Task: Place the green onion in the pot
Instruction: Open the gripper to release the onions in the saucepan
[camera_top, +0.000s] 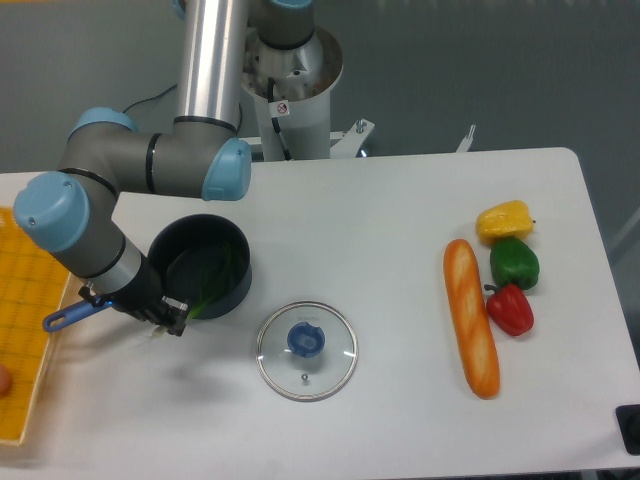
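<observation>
Green onion (207, 283) reaches into the pot (200, 266), center left, its white end held in the gripper (170, 318); fingers closed on it. No legible writing.

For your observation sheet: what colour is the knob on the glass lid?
Blue; the knob shows clearly in the fixed camera view.
</observation>
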